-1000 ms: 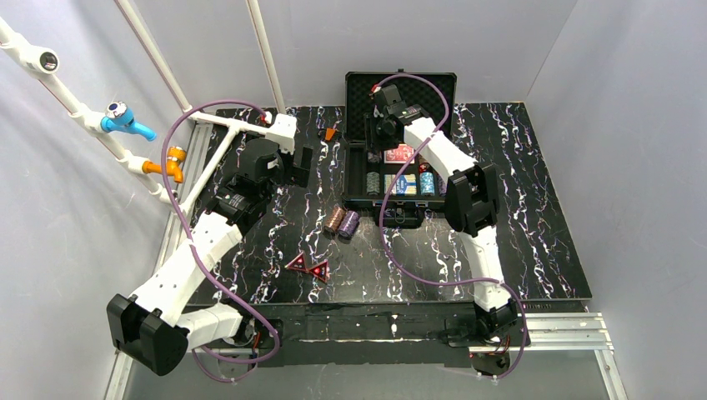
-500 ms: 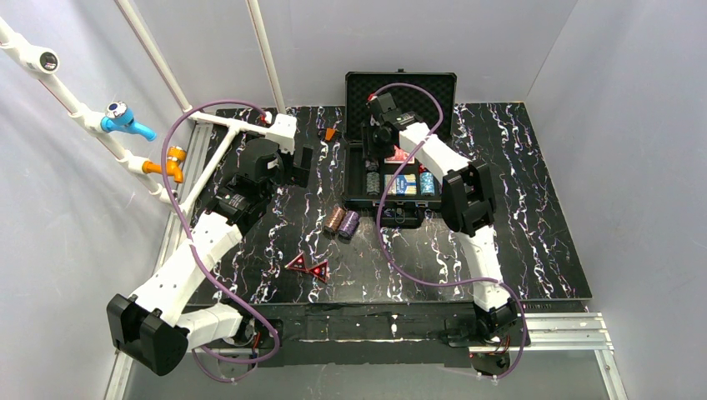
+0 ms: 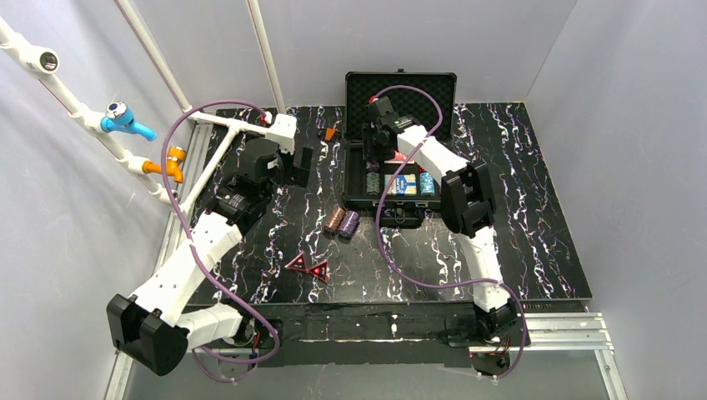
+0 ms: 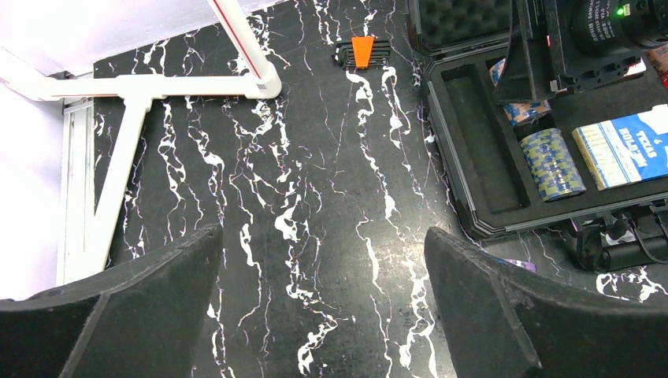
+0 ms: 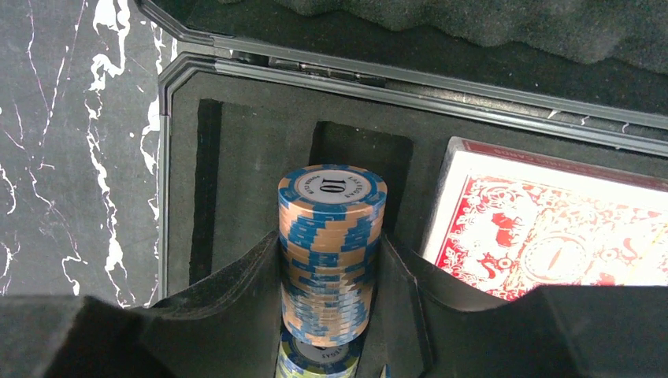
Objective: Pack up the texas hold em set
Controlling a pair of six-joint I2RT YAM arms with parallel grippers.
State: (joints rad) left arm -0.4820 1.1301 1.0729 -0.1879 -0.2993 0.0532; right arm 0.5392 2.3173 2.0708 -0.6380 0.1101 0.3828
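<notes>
The fingers of the right gripper grip an orange-blue chip stack, seemingly just above a slot of the case. The left gripper stands wide open, empty. Two chip stacks and the red triangles lie outside, unpacked.

Enclosure, seen from above. Tabletop was black with white marble-like veins and faint purple flecks, slightly glossy. Back wall, left wall and right wall were plain pale grey panels with a lavender cast, meeting at the far corners. Light was even and diffuse; shadows were soft.

White tube frame slanted up at far left, a second white pole beside it. One tube carried a blue fitting and an orange fitting. A white T-shaped pipe lay along the table's left far corner. Aluminium rail ran along the near edge, beside a strip of black tape.
</notes>
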